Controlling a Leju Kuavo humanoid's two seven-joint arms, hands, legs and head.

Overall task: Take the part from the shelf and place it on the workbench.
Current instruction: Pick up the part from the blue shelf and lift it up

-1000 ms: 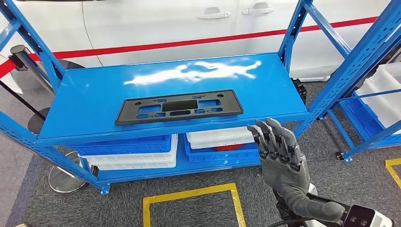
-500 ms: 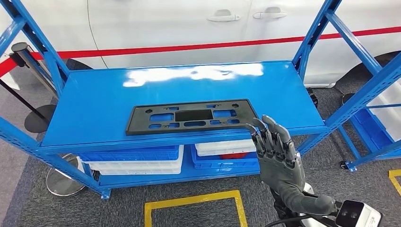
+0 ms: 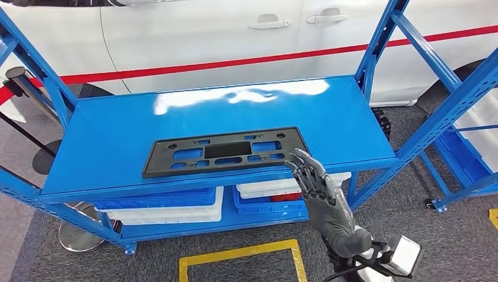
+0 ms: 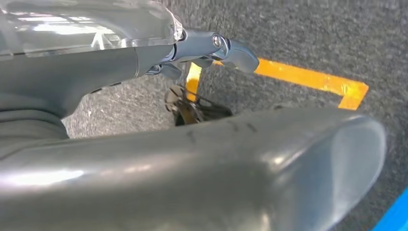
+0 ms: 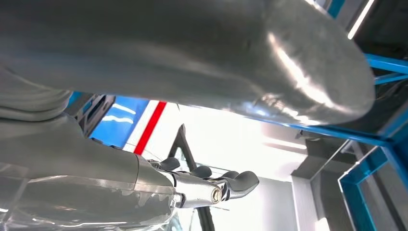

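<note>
A flat black plastic part (image 3: 225,151) with several cut-outs lies on the top board of the blue shelf (image 3: 117,123), close to its front edge. My right hand (image 3: 317,188) reaches up from below, fingers spread and empty, its fingertips (image 3: 296,157) just at the part's near right corner; whether they touch it I cannot tell. In the right wrist view the thick thumb (image 5: 298,72) and dark fingers (image 5: 240,183) stand apart with nothing between them. In the left wrist view my left hand (image 4: 216,159) hangs over grey carpet, thumb and fingers (image 4: 231,48) apart, holding nothing.
Blue shelf uprights (image 3: 376,41) flank the board. White and blue bins (image 3: 164,202) fill the lower level. A white car stands behind a red barrier belt. Another blue rack (image 3: 470,141) is at right. Yellow floor tape (image 3: 235,255) marks the carpet in front.
My right hand has moved mainly left along the shelf edge to the part's right corner. The camera view shifted slightly; the part itself lies as before.
</note>
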